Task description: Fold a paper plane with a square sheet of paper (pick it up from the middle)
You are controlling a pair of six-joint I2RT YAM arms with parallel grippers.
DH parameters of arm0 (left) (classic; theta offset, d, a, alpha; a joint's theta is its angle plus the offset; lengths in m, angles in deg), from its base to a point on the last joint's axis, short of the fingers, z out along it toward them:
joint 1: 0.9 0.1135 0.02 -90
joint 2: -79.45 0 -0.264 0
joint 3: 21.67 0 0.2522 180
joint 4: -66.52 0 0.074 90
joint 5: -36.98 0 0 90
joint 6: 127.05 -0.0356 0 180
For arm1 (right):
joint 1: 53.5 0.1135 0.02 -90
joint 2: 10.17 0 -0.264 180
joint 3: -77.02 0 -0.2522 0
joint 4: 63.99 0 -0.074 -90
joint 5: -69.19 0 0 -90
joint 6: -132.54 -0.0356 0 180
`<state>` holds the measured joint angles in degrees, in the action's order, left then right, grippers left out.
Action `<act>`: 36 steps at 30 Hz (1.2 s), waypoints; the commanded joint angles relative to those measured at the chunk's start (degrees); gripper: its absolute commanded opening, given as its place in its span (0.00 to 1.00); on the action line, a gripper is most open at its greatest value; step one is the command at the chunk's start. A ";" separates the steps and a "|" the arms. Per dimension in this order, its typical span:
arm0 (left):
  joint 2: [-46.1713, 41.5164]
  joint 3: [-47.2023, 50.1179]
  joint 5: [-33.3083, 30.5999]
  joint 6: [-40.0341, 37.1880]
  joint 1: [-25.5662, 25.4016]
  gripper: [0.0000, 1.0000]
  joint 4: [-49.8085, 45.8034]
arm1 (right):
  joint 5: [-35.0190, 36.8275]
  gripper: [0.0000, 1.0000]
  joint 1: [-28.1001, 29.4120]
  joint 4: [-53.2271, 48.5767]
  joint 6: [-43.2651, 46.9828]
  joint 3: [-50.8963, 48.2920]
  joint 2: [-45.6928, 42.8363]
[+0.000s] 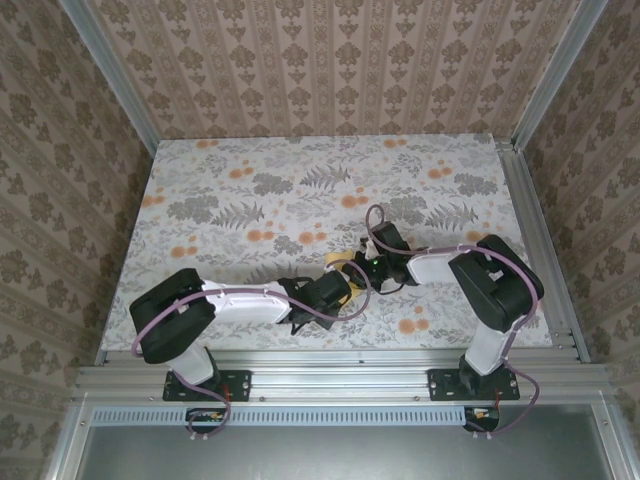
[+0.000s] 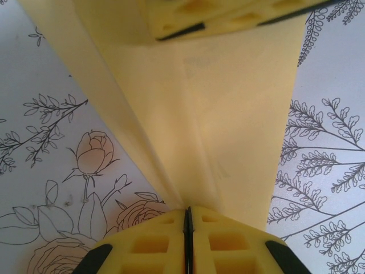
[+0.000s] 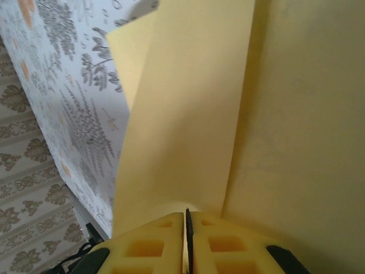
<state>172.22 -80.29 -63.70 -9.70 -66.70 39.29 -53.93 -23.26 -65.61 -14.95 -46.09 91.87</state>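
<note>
The pale-yellow sheet of paper [image 1: 337,262] is folded with lengthwise creases and hangs just above the cloth, between my two grippers. In the left wrist view the paper [image 2: 228,125] narrows to a point where my left gripper [image 2: 187,212] is slightly open at it. At the top of that view a yellow finger [image 2: 217,14] of the right gripper is over the far end. The paper [image 3: 182,114] rises in long folded panels from my right gripper [image 3: 187,216], which is slightly open at its edge. From above, the left gripper [image 1: 348,292] and right gripper [image 1: 358,268] almost meet. I cannot tell whether it has a full plane shape.
A flower-print cloth [image 1: 250,200] covers the table. Patterned walls close in the left, back and right sides. An aluminium rail [image 1: 340,365] runs along the near edge by the arm bases. Open cloth lies behind and to the left of the grippers.
</note>
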 commanded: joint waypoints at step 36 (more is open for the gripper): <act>-3.21 1.75 25.59 1.74 7.74 0.14 7.05 | 5.87 0.09 0.43 -9.94 7.11 1.14 6.42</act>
<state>168.05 -79.88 -40.55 -6.94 -59.34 44.21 -53.04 -22.80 -69.09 -8.57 -43.05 94.58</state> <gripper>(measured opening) 0.140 0.090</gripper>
